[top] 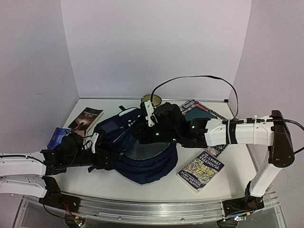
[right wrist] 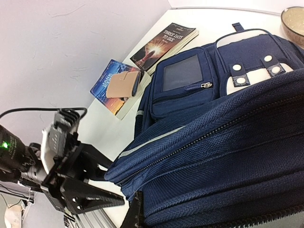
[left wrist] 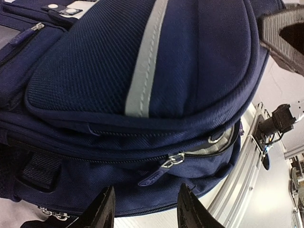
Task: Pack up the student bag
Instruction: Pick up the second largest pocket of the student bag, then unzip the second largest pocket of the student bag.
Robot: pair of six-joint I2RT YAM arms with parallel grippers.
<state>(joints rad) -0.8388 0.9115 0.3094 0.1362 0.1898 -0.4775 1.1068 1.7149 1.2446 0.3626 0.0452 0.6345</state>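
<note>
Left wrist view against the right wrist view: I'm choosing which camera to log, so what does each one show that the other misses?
Only the left wrist view shows a silver zip pull on a partly open zip. Only the right wrist view shows the dark paperback book, the tan wallet lying on a blue book, and the bag's clear window pocket. Both show the large navy-blue fabric backpack with its pale stripe, and the open left gripper.

dark paperback point(top: 86, 118), treehouse book point(top: 202, 171), bowl point(top: 152, 100)
</note>
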